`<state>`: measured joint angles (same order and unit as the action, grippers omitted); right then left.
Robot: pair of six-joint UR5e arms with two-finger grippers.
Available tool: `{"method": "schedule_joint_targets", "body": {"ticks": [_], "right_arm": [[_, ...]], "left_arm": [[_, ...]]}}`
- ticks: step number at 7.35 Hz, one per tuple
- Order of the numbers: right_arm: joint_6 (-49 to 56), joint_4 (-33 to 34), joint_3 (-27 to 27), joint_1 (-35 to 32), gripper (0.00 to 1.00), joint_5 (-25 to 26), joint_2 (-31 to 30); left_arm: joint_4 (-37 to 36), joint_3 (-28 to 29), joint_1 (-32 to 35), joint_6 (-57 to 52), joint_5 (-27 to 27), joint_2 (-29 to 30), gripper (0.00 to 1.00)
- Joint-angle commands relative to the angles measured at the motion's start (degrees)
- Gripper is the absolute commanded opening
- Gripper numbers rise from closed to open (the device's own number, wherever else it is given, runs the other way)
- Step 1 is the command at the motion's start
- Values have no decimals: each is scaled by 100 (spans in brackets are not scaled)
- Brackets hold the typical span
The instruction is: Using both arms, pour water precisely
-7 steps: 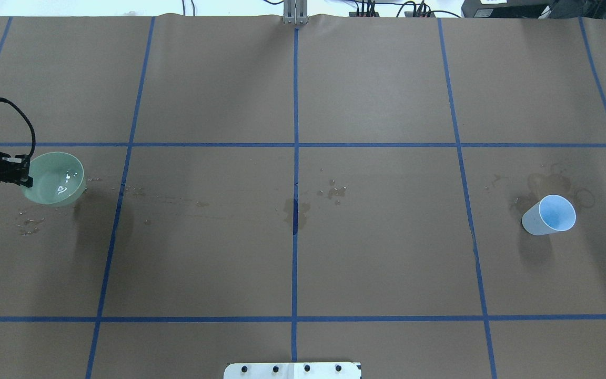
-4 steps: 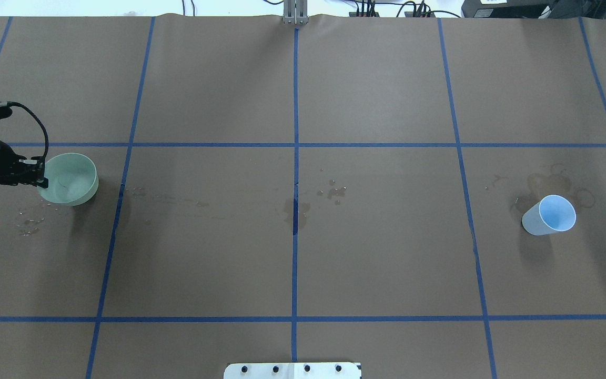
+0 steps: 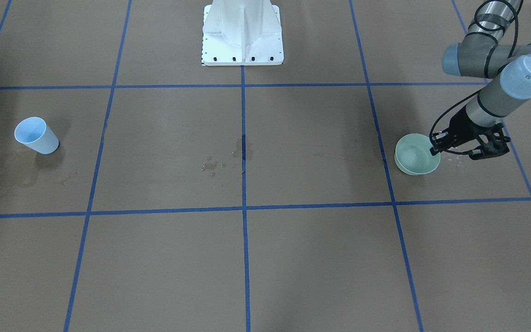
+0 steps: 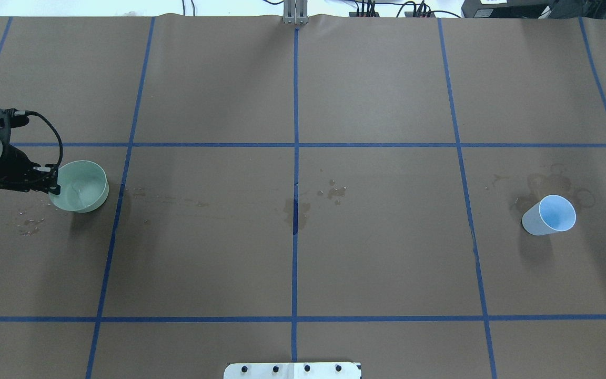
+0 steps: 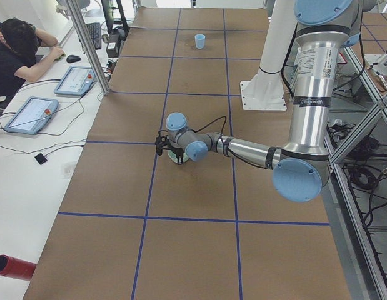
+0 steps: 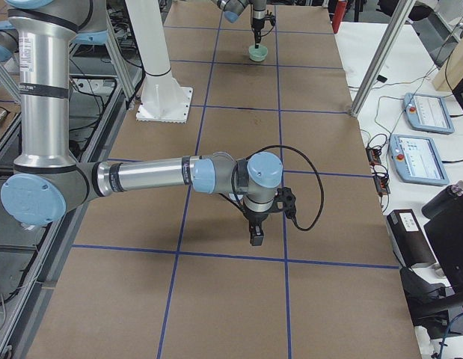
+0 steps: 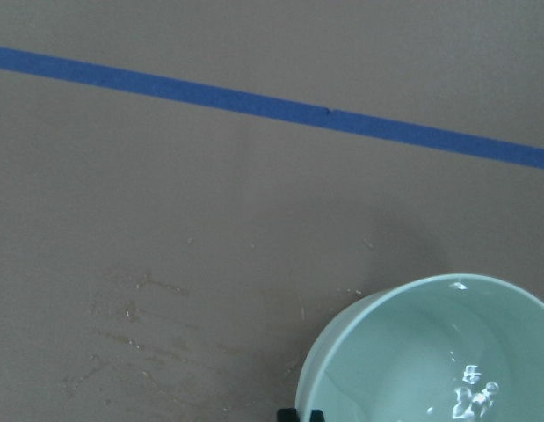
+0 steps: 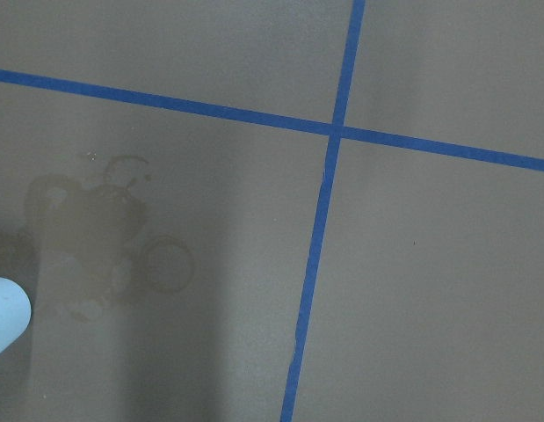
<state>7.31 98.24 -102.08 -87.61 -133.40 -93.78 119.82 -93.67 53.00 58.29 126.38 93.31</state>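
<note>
My left gripper (image 4: 53,185) is shut on the left rim of a pale green bowl (image 4: 79,185), at the table's left. It also shows in the front-facing view (image 3: 433,148) beside the bowl (image 3: 416,154). The bowl is upright and low over the paper; I cannot tell if it touches. Water glints (image 7: 472,396) lie in the bowl (image 7: 430,352). A light-blue cup (image 4: 549,215) stands alone at the far right. My right gripper (image 6: 257,235) shows only in the exterior right view, pointing down over bare paper, and I cannot tell whether it is open or shut.
Spilled droplets (image 4: 29,223) lie beside the bowl, with more near the table's middle (image 4: 334,190). Dried water rings (image 4: 555,181) sit behind the cup. The white pedestal (image 3: 242,32) stands at the robot's side. An operator (image 5: 18,50) sits at the side desk.
My left gripper has carried the bowl to the right and slightly toward the robot. The bowl went from tilted to level. The cup has not moved.
</note>
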Motion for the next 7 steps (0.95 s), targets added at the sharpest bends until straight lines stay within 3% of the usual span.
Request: {"method": "schedule_joint_targets", "body": {"ticks": [1, 3, 5, 6, 7], "right_arm": [[69, -7, -13, 7, 99, 33, 44], [43, -7, -48, 7, 99, 33, 62], [60, -7, -49, 7, 99, 24, 62], [43, -7, -40, 7, 99, 24, 62], [34, -7, -40, 7, 99, 24, 88]], "left_arm": [[15, -98, -9, -45, -78, 21, 100], [-3, -248, 78, -141, -26, -32, 100], [-281, -379, 629, -1068, 166, -67, 100], [-1041, -545, 1303, -2153, 533, -58, 100], [-2093, -730, 1901, -3442, 554, -50, 100]]}}
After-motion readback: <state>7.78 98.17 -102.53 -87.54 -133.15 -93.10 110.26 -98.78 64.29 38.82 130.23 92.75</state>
